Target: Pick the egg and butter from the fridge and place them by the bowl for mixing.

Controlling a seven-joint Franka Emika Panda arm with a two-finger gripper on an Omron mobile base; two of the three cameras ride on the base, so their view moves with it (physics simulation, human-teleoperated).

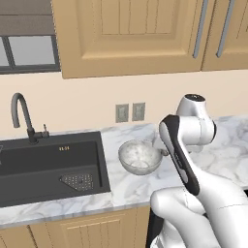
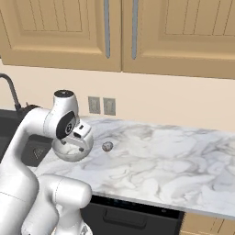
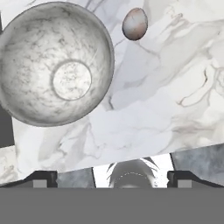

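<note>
One item down: from the left base we see the bowl (image 1: 140, 157), shallow, mottled and glossy, on the marble counter (image 1: 121, 186). From the right base, the egg (image 2: 107, 146) lies just beside it. From the hand, gripper (image 3: 112, 179) tips are wide apart, empty; egg ahead. We judge butter comes next.

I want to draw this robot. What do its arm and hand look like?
The arm is smooth, shiny white, made of fat rounded tubes with dark bands at the joints and a dark round cap on top. Its gripper has two small dark, blocky finger tips. No loose cables show.
</note>
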